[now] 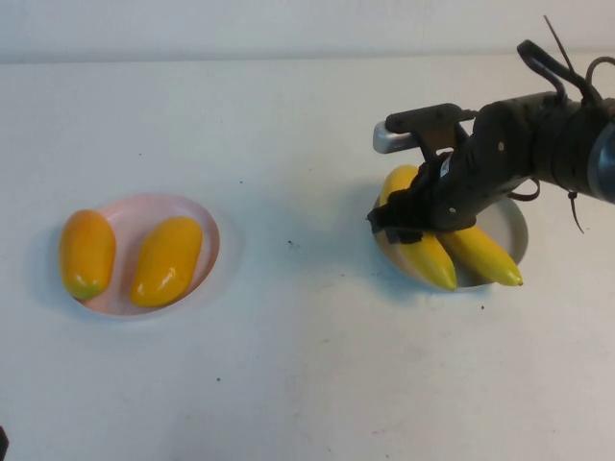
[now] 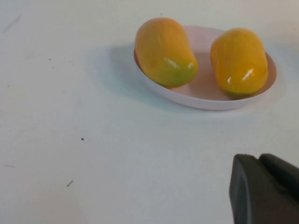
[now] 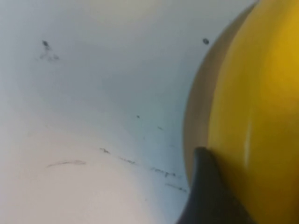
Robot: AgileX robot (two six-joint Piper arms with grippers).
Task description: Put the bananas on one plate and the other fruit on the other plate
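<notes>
A plain white table [image 1: 288, 365], lightly speckled with small dark marks, fills the scene up to a pale back wall. Nearest the robot's side, only a dark part of the left gripper [image 2: 264, 191] shows in the left wrist view, low over bare table short of the pink plate; its fingers are closed on nothing. Farther out on the left sits the pale pink plate [image 1: 197, 216], holding both yellow-orange mango-like fruits [image 1: 167, 260] side by side, their long axes roughly parallel, the leftmost one [image 1: 86, 253] overhanging the rim. Across on the right lies the grey-blue plate [image 1: 516, 223] with the two bananas [image 1: 480, 254] in it, lying alongside each other with their tips pointing toward the near right. The right gripper [image 1: 408, 216] is down on the left banana [image 1: 432, 259] at the plate's left edge; the right wrist view shows one dark fingertip [image 3: 205, 196] pressed against its yellow skin, yet the grip itself cannot be made out.
</notes>
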